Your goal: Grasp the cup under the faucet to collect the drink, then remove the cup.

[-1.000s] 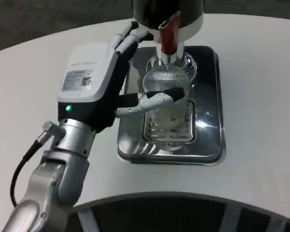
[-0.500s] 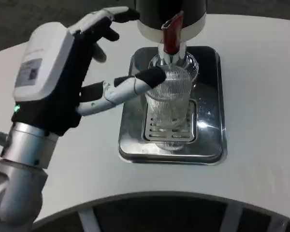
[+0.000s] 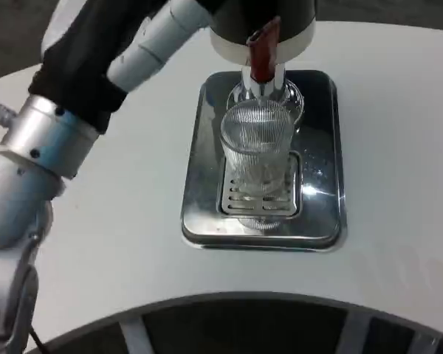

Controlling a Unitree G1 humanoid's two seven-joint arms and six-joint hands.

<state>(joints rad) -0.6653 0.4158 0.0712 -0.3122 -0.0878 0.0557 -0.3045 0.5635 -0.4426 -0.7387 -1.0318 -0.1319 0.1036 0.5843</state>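
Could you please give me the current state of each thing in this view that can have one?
Cup: upright on the drip grate under the faucet, held by nothing, looks empty.
Faucet lever: red, no liquid visibly flowing.
Drip tray: flat on the table, a few droplets on it.
Left robot hand: raised at the upper left, clear of the cup; its fingers are cut off by the frame edge.

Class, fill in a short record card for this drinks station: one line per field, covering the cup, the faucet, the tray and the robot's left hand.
cup: clear ribbed glass, upright on the tray's grille, nothing gripping it
faucet: red lever directly above the cup
tray: shiny metal drip tray on the white table
left hand: raised at the upper left beside the dispenser, away from the cup; finger state unclear
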